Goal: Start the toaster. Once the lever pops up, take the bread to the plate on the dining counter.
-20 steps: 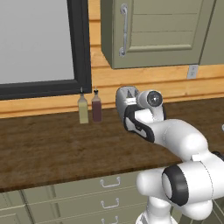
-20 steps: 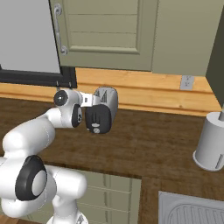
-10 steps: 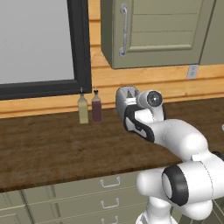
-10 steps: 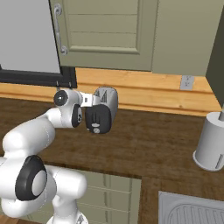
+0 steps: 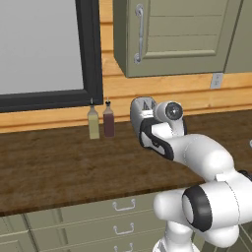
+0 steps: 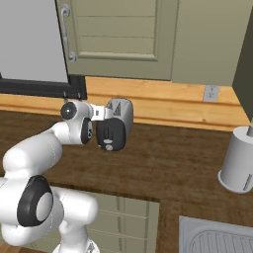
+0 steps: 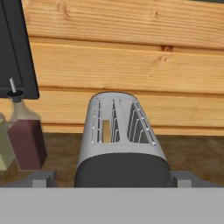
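The toaster (image 7: 119,142) stands on the wood countertop against the plank wall, its two slots facing the hand camera. A brown slice of bread (image 7: 106,131) sits low in the left slot. My gripper (image 7: 114,179) is open, with one fingertip on each side of the toaster's black end and nothing held. From the right base view, the toaster (image 6: 122,112) shows its black end panel (image 6: 110,134), and a small pale tab low on it looks like the lever (image 6: 109,145). The arm hides part of the toaster (image 5: 140,109) in the left base view. The plate and the dining counter are out of view.
Two bottles (image 5: 93,123) (image 5: 109,119) stand just left of the toaster, under a black-framed window (image 5: 90,54). A grey canister (image 6: 239,160) and a sink (image 6: 217,239) lie to the right. Wall cabinets (image 5: 172,37) hang overhead. Handled drawers (image 5: 123,229) sit below the countertop.
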Motion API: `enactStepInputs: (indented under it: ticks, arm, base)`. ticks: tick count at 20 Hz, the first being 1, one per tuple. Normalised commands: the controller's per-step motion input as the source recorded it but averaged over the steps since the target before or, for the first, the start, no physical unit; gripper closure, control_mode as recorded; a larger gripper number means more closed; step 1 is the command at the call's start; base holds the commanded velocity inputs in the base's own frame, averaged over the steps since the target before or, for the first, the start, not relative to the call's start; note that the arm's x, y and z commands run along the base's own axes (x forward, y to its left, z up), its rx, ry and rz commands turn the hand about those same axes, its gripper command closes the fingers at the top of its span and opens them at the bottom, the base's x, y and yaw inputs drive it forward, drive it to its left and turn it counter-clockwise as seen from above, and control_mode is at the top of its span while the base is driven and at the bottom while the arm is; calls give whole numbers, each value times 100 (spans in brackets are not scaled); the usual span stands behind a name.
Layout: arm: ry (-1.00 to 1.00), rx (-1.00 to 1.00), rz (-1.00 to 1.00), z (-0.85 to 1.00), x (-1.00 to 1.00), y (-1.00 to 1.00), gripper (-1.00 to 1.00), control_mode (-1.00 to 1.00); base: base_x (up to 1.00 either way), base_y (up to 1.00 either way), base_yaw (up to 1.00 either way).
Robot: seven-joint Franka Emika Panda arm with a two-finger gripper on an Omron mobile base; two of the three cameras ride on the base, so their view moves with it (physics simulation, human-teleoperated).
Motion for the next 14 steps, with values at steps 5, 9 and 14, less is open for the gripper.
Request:
enactStepInputs:
  ticks: [5, 9, 14]
  arm:
    - [0, 0, 0, 0, 0, 0, -100, -100]
    - [0, 0, 0, 0, 0, 0, -100, -100]
    - [0, 0, 0, 0, 0, 0, -100, -100]
  base:
    - [0, 0, 0]
    - [0, 0, 0]
    - [0, 0, 0]
